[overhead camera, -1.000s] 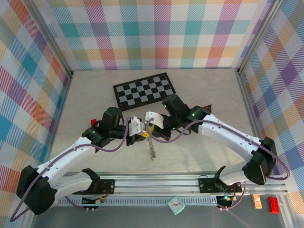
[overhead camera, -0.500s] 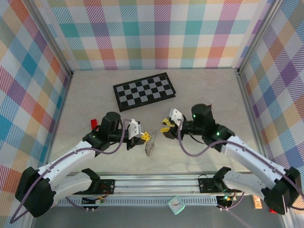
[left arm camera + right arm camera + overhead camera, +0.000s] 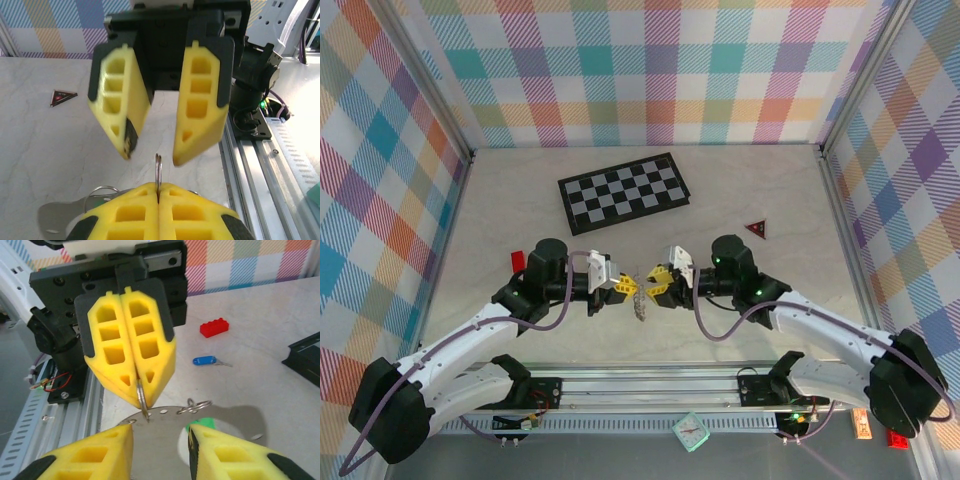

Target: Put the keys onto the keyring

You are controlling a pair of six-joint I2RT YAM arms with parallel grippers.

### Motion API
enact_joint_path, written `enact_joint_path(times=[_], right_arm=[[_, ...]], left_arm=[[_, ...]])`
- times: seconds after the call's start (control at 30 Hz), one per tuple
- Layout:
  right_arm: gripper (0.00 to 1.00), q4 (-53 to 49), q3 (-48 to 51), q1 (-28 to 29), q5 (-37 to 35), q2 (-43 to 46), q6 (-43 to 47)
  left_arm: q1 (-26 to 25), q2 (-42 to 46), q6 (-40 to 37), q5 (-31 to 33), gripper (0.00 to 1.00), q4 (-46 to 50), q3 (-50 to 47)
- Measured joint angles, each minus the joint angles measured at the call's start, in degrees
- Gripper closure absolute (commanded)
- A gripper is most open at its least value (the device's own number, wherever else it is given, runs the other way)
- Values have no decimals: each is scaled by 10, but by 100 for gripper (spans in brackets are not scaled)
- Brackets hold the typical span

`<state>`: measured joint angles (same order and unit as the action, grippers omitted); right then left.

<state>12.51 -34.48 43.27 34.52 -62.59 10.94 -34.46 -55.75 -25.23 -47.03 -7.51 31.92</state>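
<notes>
My left gripper (image 3: pixel 620 288) is shut on a thin silver keyring (image 3: pixel 157 172), held edge-on and upright between its yellow pads. A flat silver plate (image 3: pixel 165 440) with small holes and a second split ring (image 3: pixel 196 405) hangs from it. My right gripper (image 3: pixel 658 290) faces the left one, open, its fingers (image 3: pixel 100 455) on either side of the plate without touching it. The green key (image 3: pixel 200 426) peeks out behind the plate, partly hidden by my right finger. The blue key (image 3: pixel 204 360) lies alone on the table beyond.
The chessboard (image 3: pixel 624 191) lies at the back centre. A small red block (image 3: pixel 214 327) sits near the blue key, left of the left arm. A dark red triangle (image 3: pixel 755 228) lies to the right. The metal rail (image 3: pixel 650 385) runs along the near edge.
My right arm pulled away to the right, then came back, now facing the left gripper with open jaws. The left gripper turned the keyring only a little.
</notes>
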Motion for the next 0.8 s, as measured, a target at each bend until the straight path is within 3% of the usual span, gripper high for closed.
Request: enact_joint_path(times=[0.33, 0.53, 0.7, 0.8], right_arm=[[80, 47, -1, 11, 7, -26, -9], [100, 53, -1, 14, 7, -26, -14], [100, 23, -16, 15, 5, -26, -1], [100, -34, -46, 19, -7, -26, 27]], left_arm=[[0, -2, 12, -5, 100, -18, -3], [0, -3, 15, -5, 100, -19, -3], [0, -3, 15, 2, 80, -16, -3], [0, -3, 2, 16, 78, -1, -2]])
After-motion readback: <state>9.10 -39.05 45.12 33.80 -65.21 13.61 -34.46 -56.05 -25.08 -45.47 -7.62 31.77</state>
